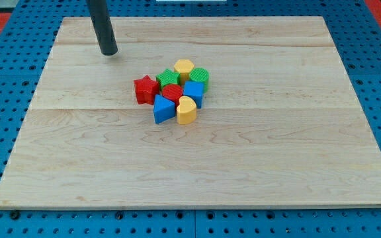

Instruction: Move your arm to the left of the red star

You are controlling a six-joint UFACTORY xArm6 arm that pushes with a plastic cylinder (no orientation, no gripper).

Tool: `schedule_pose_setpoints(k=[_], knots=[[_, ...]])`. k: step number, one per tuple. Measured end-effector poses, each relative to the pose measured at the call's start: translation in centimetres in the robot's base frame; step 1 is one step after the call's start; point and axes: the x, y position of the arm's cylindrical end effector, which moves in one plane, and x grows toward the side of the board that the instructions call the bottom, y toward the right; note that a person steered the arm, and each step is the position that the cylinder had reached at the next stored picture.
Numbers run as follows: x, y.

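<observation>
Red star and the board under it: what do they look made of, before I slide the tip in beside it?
Red star: likely 3D-printed plastic, matte, with fine ridged layer lines. Board: pale wood, smooth satin finish, with visible grain and plank seams. My tip, dark and matte, stands off to the star's upper left in the view, apart from the blocks.

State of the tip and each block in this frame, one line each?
my tip: up-left of the cluster, touching nothing
red star: cluster's left edge
green star: clustered
yellow hexagon: top
green cylinder: right
red cylinder: centre
blue cube: clustered
blue triangle: bottom
yellow heart: bottom
</observation>
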Motion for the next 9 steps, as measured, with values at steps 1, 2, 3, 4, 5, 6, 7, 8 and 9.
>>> schedule_pose_setpoints(k=[1,2,3,4,5,6,7,8,9], knots=[[0.0,0.0],[0.0,0.0],[0.0,-0.1],[0.1,-0.1],[0.1,-0.2],[0.1,-1.1],[0.1,-2.4],[-0.3,-4.9],[2.1,-2.8]])
